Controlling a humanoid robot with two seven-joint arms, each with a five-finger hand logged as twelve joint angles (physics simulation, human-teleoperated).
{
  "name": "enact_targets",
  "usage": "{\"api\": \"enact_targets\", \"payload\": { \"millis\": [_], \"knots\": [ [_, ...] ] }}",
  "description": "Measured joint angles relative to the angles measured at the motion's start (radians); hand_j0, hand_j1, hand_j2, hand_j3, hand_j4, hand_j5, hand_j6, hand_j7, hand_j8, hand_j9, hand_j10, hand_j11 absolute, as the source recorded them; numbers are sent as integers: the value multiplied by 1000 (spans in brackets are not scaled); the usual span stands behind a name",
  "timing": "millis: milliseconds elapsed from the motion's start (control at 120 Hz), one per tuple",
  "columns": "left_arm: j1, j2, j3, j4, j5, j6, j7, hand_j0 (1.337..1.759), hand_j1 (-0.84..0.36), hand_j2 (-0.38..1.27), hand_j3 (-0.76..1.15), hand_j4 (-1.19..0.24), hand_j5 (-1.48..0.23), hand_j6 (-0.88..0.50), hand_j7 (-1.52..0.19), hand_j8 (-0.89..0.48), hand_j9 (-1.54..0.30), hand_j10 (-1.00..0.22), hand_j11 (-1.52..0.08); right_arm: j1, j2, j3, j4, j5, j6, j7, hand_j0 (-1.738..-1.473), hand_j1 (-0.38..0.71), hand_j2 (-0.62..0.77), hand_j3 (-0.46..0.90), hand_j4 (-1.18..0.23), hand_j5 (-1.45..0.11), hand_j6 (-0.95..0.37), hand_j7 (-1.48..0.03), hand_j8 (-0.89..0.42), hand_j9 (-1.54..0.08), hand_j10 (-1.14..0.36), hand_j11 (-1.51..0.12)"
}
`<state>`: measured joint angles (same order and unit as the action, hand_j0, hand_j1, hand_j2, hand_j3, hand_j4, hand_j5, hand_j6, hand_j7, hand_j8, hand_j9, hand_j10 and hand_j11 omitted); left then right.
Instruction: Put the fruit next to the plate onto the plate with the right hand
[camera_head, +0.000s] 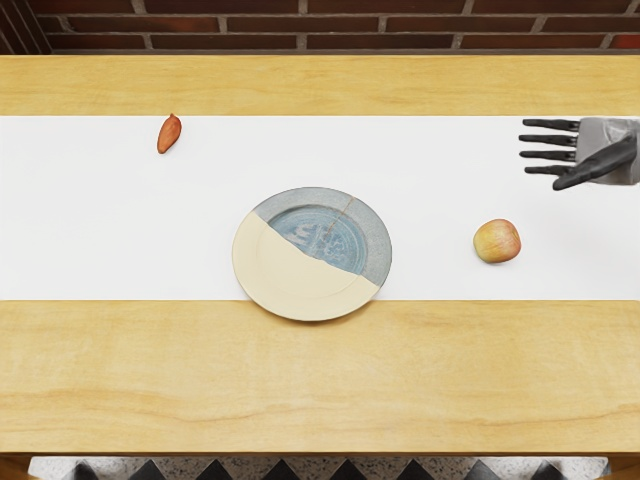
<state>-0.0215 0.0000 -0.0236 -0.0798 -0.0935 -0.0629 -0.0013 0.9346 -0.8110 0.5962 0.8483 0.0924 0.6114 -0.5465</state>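
One right hand (588, 150), partly past right edge

Table: pale wooden top (320, 380), its grain running left to right, spanning the frame from edge to edge.
White strip: a flat white band (100, 230) lies across the middle of the top from the left edge to the right edge, with bare wood above and below it.
Plate: round plate (275, 275) at the centre of the frame, part cream and part grey-blue. It sits on the white strip, its lower rim reaching over the wood.
Apple: yellow-red apple (497, 241) at right of centre, on the strip, apart from the plate's right rim.
Orange-red piece: small pointed oval (169, 133) at upper left, on the strip near its upper edge, well apart from the plate.
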Motion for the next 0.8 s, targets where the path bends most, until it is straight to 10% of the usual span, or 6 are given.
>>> {"api": "enact_targets", "payload": {
  "millis": [208, 367, 492, 800],
  "knots": [
    [0, 0, 0, 0, 0, 0, 0, 1658, 338, 2, 0, -10, -12, -10, -12, -10, -12, -10, -12, 67, 57, 36, 39, -253, 0, -2, -1658, -349, 0, 0, 0, 0, 2, -1, 1, 0, 1, 0],
    [0, 0, 0, 0, 0, 0, 0, 1658, 338, 2, 0, -10, -12, -10, -12, -10, -12, -10, -12, -61, 68, 238, 438, -751, 0, 0, -1658, -338, -2, 0, -10, -12, -9, -12, -9, -12, -9, -12],
    [0, 0, 0, 0, 0, 0, 0, 1658, 338, 2, 0, -10, -12, -10, -12, -10, -12, -10, -12, -174, 80, 277, 599, -1137, -79, -6, -1658, -341, -1, 0, -9, -10, -9, -10, -9, -10, -8, -10],
    [0, 0, 0, 0, 0, 0, 0, 1658, 338, 2, 0, -10, -12, -10, -12, -10, -12, -10, -12, -353, 142, 281, 683, -1464, -369, -55, -1658, -333, -1, 0, -18, -20, -19, -19, -18, -20, -17, -19]
  ]
}}
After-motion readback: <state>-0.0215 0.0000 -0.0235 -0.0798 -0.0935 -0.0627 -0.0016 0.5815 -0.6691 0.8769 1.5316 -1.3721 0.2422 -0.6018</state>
